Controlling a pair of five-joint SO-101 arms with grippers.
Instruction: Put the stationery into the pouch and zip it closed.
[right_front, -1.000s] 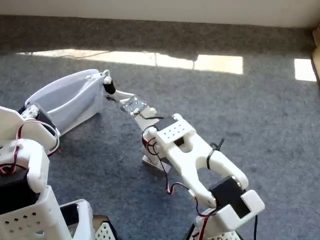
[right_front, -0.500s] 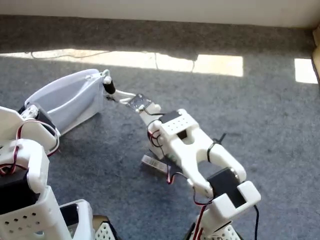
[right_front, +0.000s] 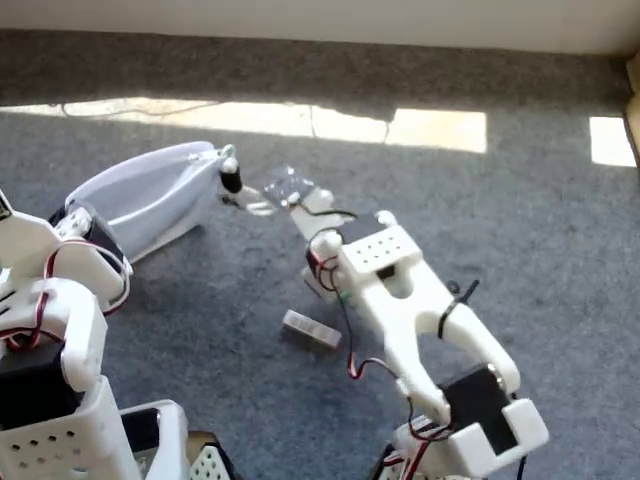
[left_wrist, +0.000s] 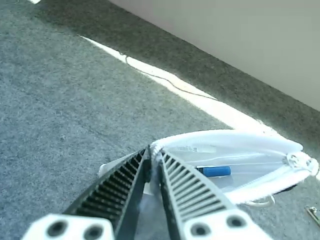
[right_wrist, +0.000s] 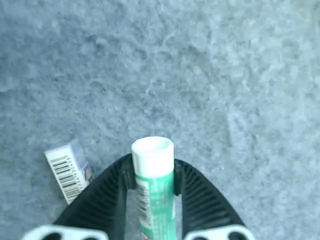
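We see the pouch (right_front: 150, 195) lying on its side on the grey carpeted worktop (right_front: 520, 230), at the left of the high view, with its mouth open. The left arm (right_front: 60, 330) rises from the near left corner beside it. In the left wrist view the left end effector (left_wrist: 155, 152) is nearly closed, its two ribbed black fingers (left_wrist: 120, 185) pinching the rim of the pouch (left_wrist: 240, 160) between them. Through the open mouth we make out a blue pen (left_wrist: 215, 171) lying inside, against the pale lining.

The right arm (right_front: 400, 290) stretches from the near right corner toward the middle of the worktop. In its wrist view the right end effector (right_wrist: 152, 161) grips a glue stick (right_wrist: 155, 200) with a white cap and green label. The stick stands between the two black fingers (right_wrist: 200, 200), cap end out over the carpet and clear of it. We cannot tell from the high view exactly where this end effector sits under the arm.

A small white block with a barcode (right_wrist: 67, 170) lies flat on the carpet just beside the right end effector, apart from the glue stick. In the high view the same block (right_front: 311, 330) rests next to the right arm, well apart from the pouch. A strip of sunlight (right_front: 440, 128) crosses the far side of the worktop.
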